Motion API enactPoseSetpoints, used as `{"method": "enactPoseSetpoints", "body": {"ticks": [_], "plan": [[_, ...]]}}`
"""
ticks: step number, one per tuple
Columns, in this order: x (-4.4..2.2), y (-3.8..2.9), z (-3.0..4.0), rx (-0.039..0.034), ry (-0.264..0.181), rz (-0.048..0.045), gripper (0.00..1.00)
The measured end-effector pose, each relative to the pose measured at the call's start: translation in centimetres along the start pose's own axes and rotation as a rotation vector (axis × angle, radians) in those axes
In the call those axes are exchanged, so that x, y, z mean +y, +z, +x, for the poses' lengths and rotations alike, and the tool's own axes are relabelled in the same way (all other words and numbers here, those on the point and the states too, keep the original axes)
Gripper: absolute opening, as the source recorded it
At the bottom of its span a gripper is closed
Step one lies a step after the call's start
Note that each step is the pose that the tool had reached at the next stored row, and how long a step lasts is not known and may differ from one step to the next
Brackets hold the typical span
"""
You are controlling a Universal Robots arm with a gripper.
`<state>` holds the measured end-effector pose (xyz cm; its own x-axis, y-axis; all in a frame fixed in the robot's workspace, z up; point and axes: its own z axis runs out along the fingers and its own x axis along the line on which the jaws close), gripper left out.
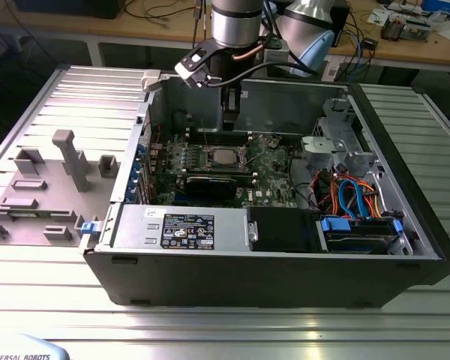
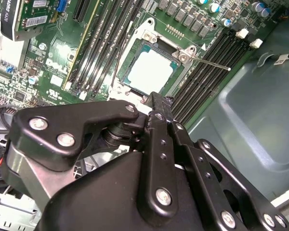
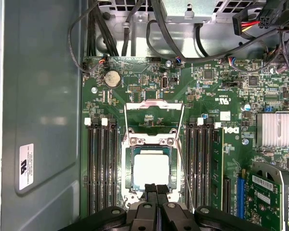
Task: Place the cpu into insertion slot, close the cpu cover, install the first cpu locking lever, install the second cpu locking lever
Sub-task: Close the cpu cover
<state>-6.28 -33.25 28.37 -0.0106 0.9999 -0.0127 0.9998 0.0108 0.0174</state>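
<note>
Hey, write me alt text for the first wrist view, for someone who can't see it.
A small square chip with a silver-grey metal top sits in the dark socket with a silvery surround on a green circuit board, its thin silvery metal frame cover standing open. The black gripper, jaws shut, hangs at the chip's edge.

Pincer closed, pointing downward.

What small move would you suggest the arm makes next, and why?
Probably swing the cpu cover down over the cpu: the chip sits in the insertion slot, the cover is hinged open, and the shut pincer hovers at the slot's edge.
</note>
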Motion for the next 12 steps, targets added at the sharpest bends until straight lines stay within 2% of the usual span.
{"method": "enactPoseSetpoints", "body": {"ticks": [12], "plan": [[0.00, -0.19, -0.01, -0.0004, 0.000, 0.0003, 0.11]]}}
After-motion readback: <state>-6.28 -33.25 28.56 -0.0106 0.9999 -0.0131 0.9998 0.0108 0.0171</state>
